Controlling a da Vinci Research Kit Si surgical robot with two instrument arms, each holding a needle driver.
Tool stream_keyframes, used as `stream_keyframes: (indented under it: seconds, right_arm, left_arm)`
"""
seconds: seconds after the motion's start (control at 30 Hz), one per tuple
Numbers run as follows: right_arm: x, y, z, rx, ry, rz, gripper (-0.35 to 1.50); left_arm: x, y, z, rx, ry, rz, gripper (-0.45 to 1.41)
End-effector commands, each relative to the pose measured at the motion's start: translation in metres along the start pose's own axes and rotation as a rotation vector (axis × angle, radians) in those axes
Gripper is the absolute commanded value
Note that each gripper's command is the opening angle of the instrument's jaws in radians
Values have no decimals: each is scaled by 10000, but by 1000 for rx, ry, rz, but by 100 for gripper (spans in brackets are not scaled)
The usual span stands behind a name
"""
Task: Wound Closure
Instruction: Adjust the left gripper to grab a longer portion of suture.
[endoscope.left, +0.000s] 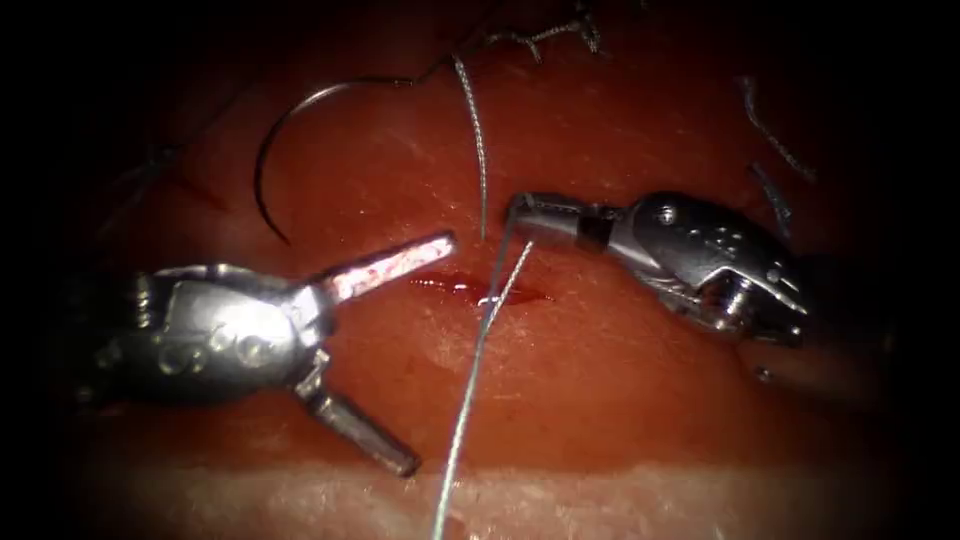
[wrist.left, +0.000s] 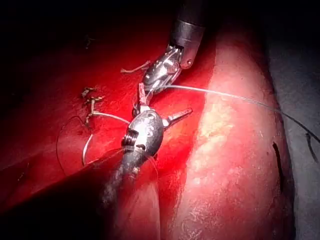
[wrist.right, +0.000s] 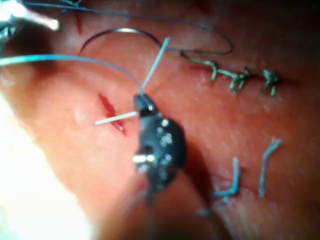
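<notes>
Plainly, from the endoscope, the left tool (endoscope.left: 385, 355) stands with its jaws spread wide and holds nothing; its upper jaw points toward the cut (endoscope.left: 470, 288), just short of it. The right tool (endoscope.left: 530, 215) has its jaws closed on the thread (endoscope.left: 470, 370), just beyond the right half of the cut's far side. That thread crosses the cut and trails toward the tissue's (endoscope.left: 600, 400) near edge. The needle (endoscope.left: 275, 150) lies free on the tissue, well beyond the left tool, in neither jaw and seemingly not stuck in.

Seen from the left wrist, the left tool (wrist.left: 162, 112) gapes, with the right tool (wrist.left: 142, 97) just ahead of it, pinching thread.

Seen from the right wrist, the right tool (wrist.right: 142, 102) grips thread beside the cut (wrist.right: 111, 114); older stitches (wrist.right: 240, 77) sit further off.

My judgement: keep the thread lightly taut, never dragging sideways across the cut's lips. No containers here.
</notes>
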Motion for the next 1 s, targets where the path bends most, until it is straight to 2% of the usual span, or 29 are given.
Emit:
stream_keyframes:
  seconds: [0.03,0.3,0.5,0.67,0.87,1.0]
  right_arm:
    - [-9,7,12,2,-15,8,-35]
    - [-31,23,24,27,-63,180,-35]
    - [-45,30,30,84,-38,283,-35]
    - [-45,26,30,92,-43,287,-35]
    - [-47,26,30,95,-45,285,-35]
    - [-47,25,30,96,-45,285,-35]
  left_arm:
    - [-3,-4,6,2,0,14,116]
    - [19,-12,10,47,-33,136,115]
    - [13,-3,13,31,-48,203,98]
    - [-1,5,8,-17,-94,246,96]
    - [-7,8,-12,-34,-92,251,86]
    - [-12,19,-11,-52,-103,258,86]
